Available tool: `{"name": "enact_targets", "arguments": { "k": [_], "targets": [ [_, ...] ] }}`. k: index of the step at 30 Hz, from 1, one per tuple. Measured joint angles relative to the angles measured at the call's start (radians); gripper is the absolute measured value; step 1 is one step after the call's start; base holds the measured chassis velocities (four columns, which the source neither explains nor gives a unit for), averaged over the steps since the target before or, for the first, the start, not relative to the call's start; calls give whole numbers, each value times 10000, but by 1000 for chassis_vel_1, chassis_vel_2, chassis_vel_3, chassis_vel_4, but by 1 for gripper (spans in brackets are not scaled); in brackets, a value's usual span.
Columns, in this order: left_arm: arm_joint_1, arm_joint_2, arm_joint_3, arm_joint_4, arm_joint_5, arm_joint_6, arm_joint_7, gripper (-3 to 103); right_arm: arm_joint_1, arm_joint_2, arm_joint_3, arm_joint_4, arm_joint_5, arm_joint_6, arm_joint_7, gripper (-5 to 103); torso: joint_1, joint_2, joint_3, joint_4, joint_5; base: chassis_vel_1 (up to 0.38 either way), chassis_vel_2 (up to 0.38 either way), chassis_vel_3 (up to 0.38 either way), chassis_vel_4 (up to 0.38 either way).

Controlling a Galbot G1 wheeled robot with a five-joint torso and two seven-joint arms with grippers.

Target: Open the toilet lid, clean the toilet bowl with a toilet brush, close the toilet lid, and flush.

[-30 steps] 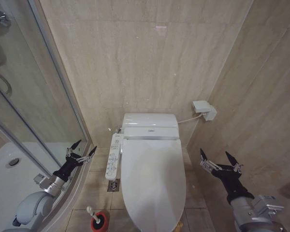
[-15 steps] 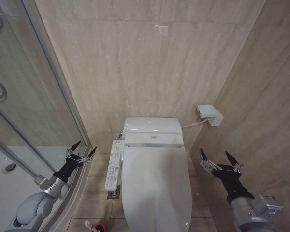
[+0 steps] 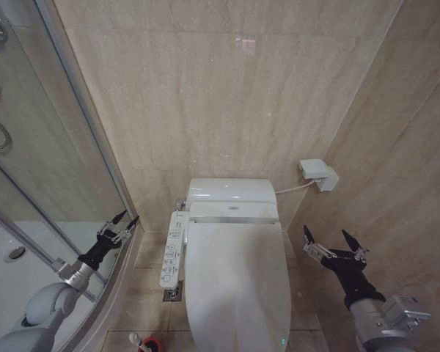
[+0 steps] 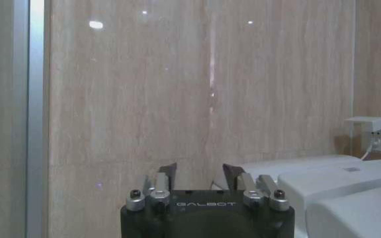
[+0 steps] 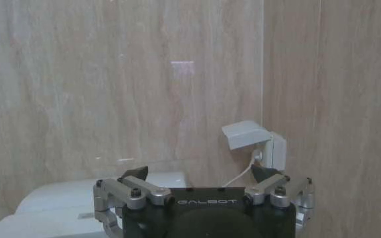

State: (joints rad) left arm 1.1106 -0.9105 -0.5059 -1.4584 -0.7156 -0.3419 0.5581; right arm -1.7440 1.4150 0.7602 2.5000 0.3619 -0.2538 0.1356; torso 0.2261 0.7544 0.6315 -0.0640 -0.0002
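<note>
— Two open, empty grippers: left gripper point(image 3: 119, 224) at nine o'clock, right gripper point(image 3: 334, 241) at three. Where's the glossy white oval plastic toilet lid point(image 3: 237, 282)?

— Centre, shut. Hook its six o'clock edge, I'd say; lift slowly.

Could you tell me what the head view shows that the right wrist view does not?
Head view alone: the shut toilet lid, the side button panel, the toilet brush in its red holder, and the left claw, open beside the shower glass. Right wrist view alone: nothing extra. Both: the open right claw, the wall socket and the toilet's rear housing.
</note>
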Motion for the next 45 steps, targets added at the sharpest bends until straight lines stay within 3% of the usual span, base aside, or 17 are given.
{"name": "enact_targets", "arguments": {
  "k": [4, 5, 11, 12, 24, 30, 35, 38, 43, 45],
  "targets": [
    [-727, 61, 447, 626, -173, -30, 40, 57, 0, 0, 0, 0, 0, 0, 0, 100, 0, 0, 0, -2, 1, 0, 0, 0, 0],
    [-928, 61, 577, 782, -208, -31, 30, 30, 0, 0, 0, 0, 0, 0, 0, 100, 0, 0, 0, -3, 0, 0, 0, 0, 0],
    [-1737, -3, 1259, 1310, -519, -25, -449, 30, 0, 0, 0, 1, 0, 0, 0, 100, 0, 0, 0, 2, 1, 0, 0, 0, 0],
    [-1873, -22, 1369, 1408, -559, -32, -546, 3, 0, 0, 0, 0, 0, 0, 0, 100, 0, 0, 0, 2, 1, 0, 0, 0, 0],
    [-4676, -342, 3733, 3473, -970, -240, -1092, 0, 0, 0, 0, 0, 0, 0, 0, 100, 1, 0, 0, 0, 3, 0, 0, 0, 0],
    [-6371, -1099, 5120, 4885, -1008, -353, -1242, 0, 0, 0, 0, 0, 0, 0, 0, 100, 2, -1, 0, 0, 4, 0, 0, 0, 0],
    [-7104, -1580, 5628, 5542, -954, -360, -1210, 0, 0, 0, 0, 0, 0, 0, 0, 100, 2, -1, 1, -3, 4, 0, 0, 0, 0],
    [-7607, -2008, 6045, 6064, -793, -386, -932, 0, 0, 0, 0, 0, 0, 0, 0, 100, 2, 0, 0, -3, 4, 0, 0, 0, 0],
    [-7586, -2014, 6252, 6225, -621, -388, -439, 0, 0, 0, 0, 0, 0, 0, 0, 100, 2, 0, 0, -3, 2, 0, 0, 0, 0],
    [-7503, -1849, 6304, 6363, -442, -378, 72, 0, 0, 0, 0, 1, 0, 0, 0, 100, 1, 0, 0, 4, 2, 0, 0, 0, 0]
  ]
}}
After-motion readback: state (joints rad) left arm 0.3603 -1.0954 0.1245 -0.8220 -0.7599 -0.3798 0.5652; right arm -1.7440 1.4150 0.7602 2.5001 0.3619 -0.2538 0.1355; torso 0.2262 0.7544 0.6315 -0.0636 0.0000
